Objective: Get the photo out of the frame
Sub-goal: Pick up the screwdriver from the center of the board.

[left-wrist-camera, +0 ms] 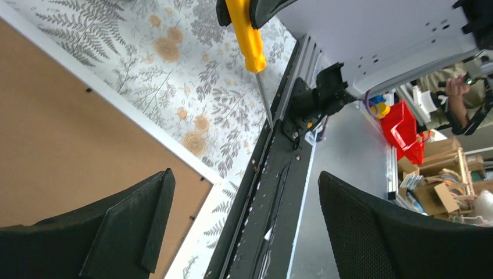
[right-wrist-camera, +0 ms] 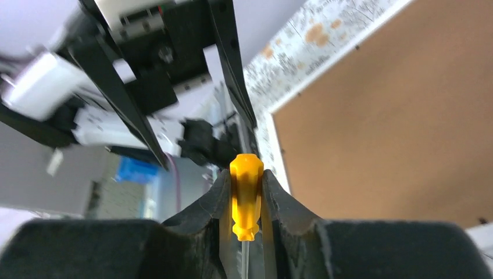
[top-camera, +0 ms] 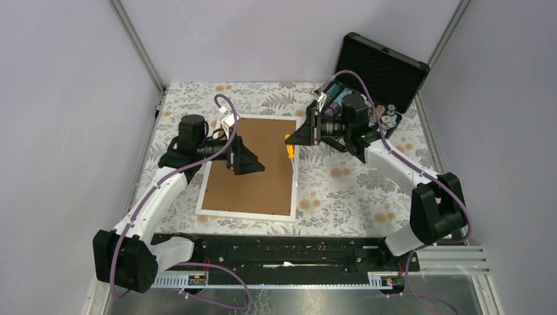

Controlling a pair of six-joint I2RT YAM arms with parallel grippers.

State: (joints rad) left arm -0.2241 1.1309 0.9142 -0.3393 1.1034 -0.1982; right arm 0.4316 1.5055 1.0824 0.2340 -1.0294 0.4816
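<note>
The frame [top-camera: 253, 170] lies face down on the floral tablecloth, its brown fibreboard back up inside a narrow white border [left-wrist-camera: 152, 129]. The photo is hidden under that back. My left gripper [top-camera: 248, 162] hovers over the middle of the brown back [left-wrist-camera: 52, 139], open, with nothing between its fingers [left-wrist-camera: 136, 224]. My right gripper [top-camera: 293, 138] is above the frame's right edge, shut on a yellow-handled screwdriver [right-wrist-camera: 246, 195]. The screwdriver's [top-camera: 289, 147] thin shaft [left-wrist-camera: 265, 102] points toward the near side, along that edge. The brown back [right-wrist-camera: 395, 128] fills the right of the right wrist view.
An open black case [top-camera: 381, 69] of poker chips stands at the back right, behind the right arm. The black base rail [top-camera: 282, 252] runs along the near table edge. A metal corner post [top-camera: 138, 46] rises at the back left.
</note>
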